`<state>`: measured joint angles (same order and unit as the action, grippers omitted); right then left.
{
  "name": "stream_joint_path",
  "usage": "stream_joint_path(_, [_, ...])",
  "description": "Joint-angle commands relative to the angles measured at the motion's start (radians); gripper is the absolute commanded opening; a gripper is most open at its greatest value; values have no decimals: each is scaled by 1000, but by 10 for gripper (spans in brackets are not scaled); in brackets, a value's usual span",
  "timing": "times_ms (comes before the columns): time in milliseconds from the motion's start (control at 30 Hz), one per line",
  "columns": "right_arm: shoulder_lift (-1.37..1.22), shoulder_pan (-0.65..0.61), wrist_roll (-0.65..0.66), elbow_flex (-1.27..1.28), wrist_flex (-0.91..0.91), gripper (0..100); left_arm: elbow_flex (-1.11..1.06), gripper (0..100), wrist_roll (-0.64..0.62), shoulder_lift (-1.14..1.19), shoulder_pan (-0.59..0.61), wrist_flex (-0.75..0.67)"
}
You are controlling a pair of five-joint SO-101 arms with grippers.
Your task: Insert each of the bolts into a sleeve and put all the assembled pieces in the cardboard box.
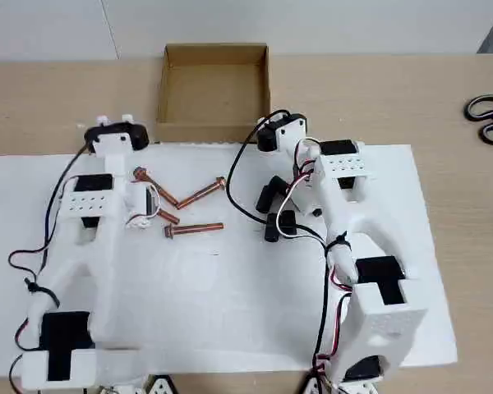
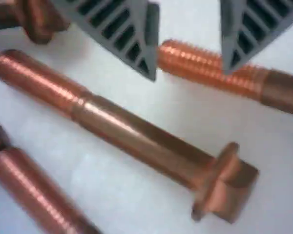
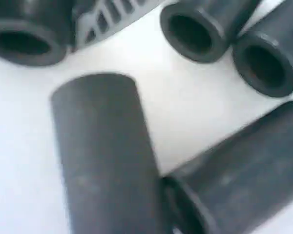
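Observation:
Several copper bolts lie on the white foam sheet [image 1: 214, 304]. My left gripper [image 1: 150, 205] is low among them. It is open [image 2: 188, 68], its grey fingertips [image 2: 136, 48] on either side of one bolt's threaded end [image 2: 200, 63]. A second bolt [image 2: 136, 136] lies just beside it and a third [image 2: 34, 195] farther off. Several black sleeves [image 1: 273, 215] lie in a cluster at mid-sheet, with my right gripper [image 1: 292, 201] down close over them. One sleeve [image 3: 107, 156] lies on its side and touches another [image 3: 234, 180]. The cardboard box [image 1: 214, 82] stands open at the back.
Scissors [image 1: 489, 119] lie on the wooden table at the far right. Black cables [image 1: 246, 176] run across the sheet between the arms. The sheet's front middle is bare foam.

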<state>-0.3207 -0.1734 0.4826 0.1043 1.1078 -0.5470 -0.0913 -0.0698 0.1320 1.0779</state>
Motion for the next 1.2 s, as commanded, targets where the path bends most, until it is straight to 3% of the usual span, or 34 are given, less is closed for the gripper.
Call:
stream_joint_path(0, [-5, -15, -2, 3, -5, 5, -1, 86, -5, -17, 6, -14])
stream_joint_path(200, [87, -16, -3, 2, 65, 5, 16, 86, -5, -20, 6, -12])
stream_joint_path(433, [275, 8, -29, 8, 151, 5, 82, 86, 2, -137, -2, 84])
stream_joint_path(800, [294, 170, -32, 9, 268, 7, 245, 88, -34, -169, -2, 184])
stream_joint_path(1033, [295, 240, -74, 9, 305, 7, 300, 90, 92, -152, -46, 180])
stream_joint_path(1167, [295, 263, -74, 9, 308, 7, 426, 90, 170, -28, -75, 206])
